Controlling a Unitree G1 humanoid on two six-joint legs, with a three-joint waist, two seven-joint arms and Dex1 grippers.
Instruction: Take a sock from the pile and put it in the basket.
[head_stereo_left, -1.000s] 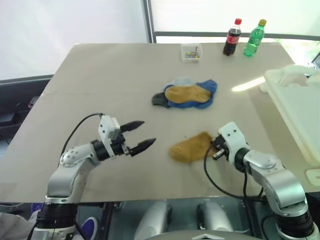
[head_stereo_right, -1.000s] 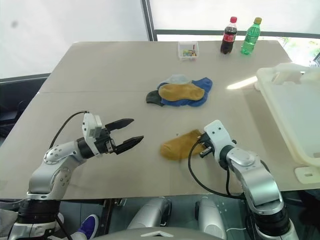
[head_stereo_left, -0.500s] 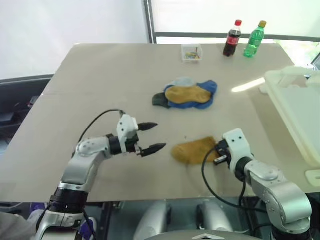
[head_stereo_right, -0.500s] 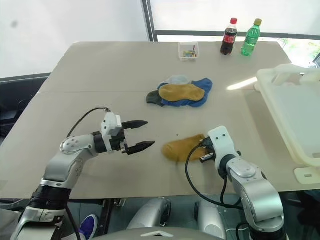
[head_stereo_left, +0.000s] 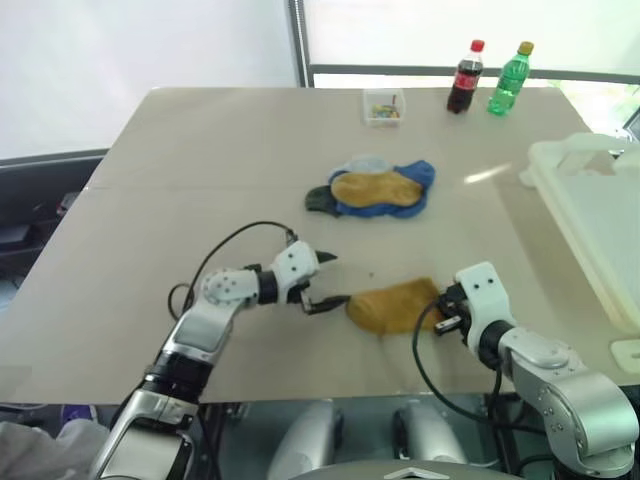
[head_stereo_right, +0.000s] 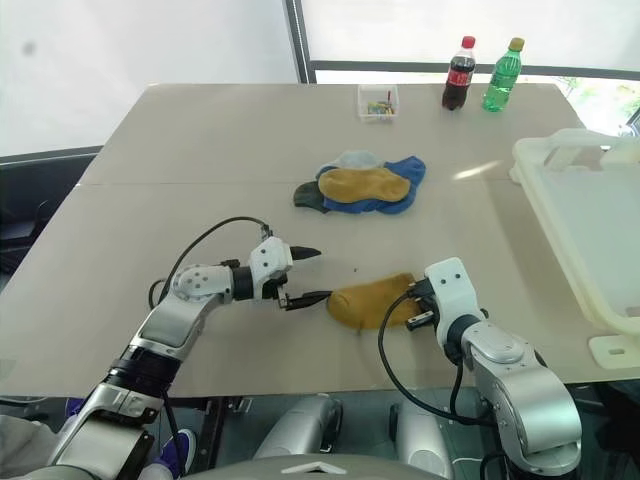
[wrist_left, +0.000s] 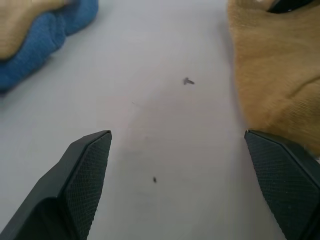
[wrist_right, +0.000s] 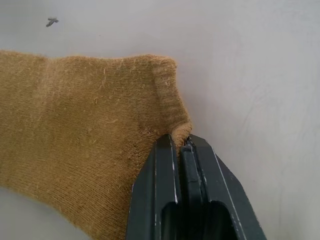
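**Sock pinched at cuff by right gripper, left gripper wide at its toe end**

Sock (head_stereo_left: 392, 305), mustard yellow, lies flat on the table (head_stereo_left: 200, 170), near the front edge and a little right of centre. It is apart from the pile (head_stereo_left: 375, 188), which sits farther back at mid-table: a mustard sock on top of blue, with dark green showing at the left and pale grey at the far side.

Right gripper (wrist_right: 181, 150): jaws closed tight on the ribbed cuff corner of the sock, at the sock's right end. The right wrist view shows the cuff edge bunched between the two fingers; the rest of the sock is spread on the table surface to the left of them.

Left gripper (head_stereo_left: 325, 280): jaws wide, holding nothing. It points to the right, low over the table, at the sock's left end. One finger (wrist_left: 285, 187) is just beside the sock's edge or touching it; cannot tell which. The other finger (wrist_left: 85, 175) is over bare table.

Basket (head_stereo_left: 590, 200): cream-white, at the right edge of the table, well apart from the sock.

Far side of table: small clear box (head_stereo_left: 384, 105) with coloured bits inside, a cola bottle (head_stereo_left: 464, 76) with red cap, and a green bottle (head_stereo_left: 509, 78) with yellow cap just right of it.
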